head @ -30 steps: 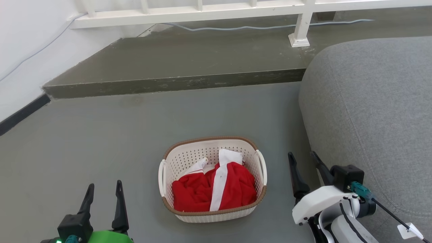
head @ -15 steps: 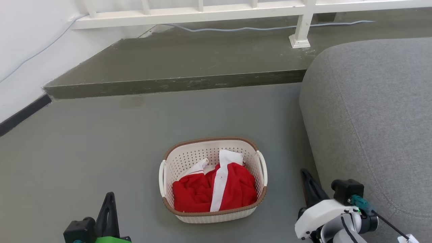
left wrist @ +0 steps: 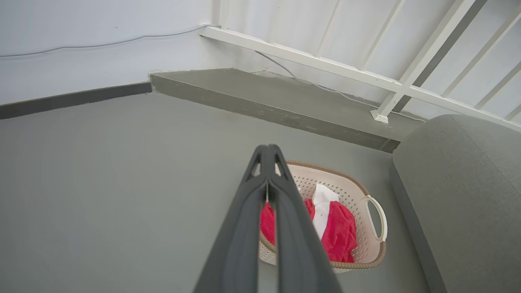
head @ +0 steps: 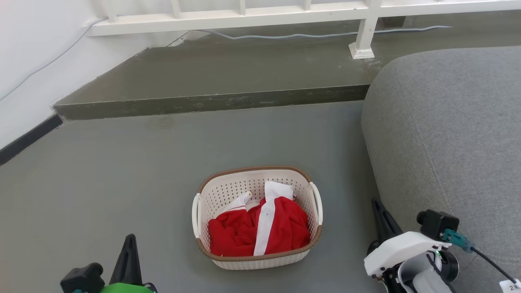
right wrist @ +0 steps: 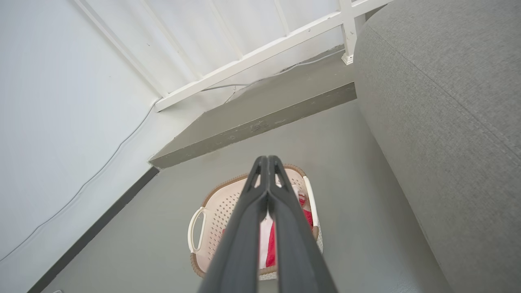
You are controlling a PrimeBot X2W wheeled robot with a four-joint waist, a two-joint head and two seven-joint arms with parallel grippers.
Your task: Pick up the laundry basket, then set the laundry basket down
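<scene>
The laundry basket [head: 228, 189] stands on the grey floor, cream-white and perforated, with a brown rim and a white handle on each side. A red and white garment [head: 260, 230] lies inside it. My left gripper [head: 130, 237] is low at the basket's left, apart from it, fingers shut on nothing. My right gripper [head: 375, 202] is at the basket's right, between it and the sofa, also shut and empty. In the left wrist view the shut left gripper [left wrist: 266, 147] points toward the laundry basket [left wrist: 360, 195]. The right wrist view has the shut right gripper [right wrist: 266, 158] in front of the laundry basket [right wrist: 215, 209].
A grey sofa [head: 447, 134] rises close on the right, next to my right arm. A raised concrete step [head: 211, 101] crosses behind the basket, with a white railing [head: 244, 14], its post [head: 362, 40] and a cable [head: 285, 34] on it. A white wall [head: 24, 61] is at left.
Both grippers went from open to shut and stayed about where they were. The basket stayed where it was.
</scene>
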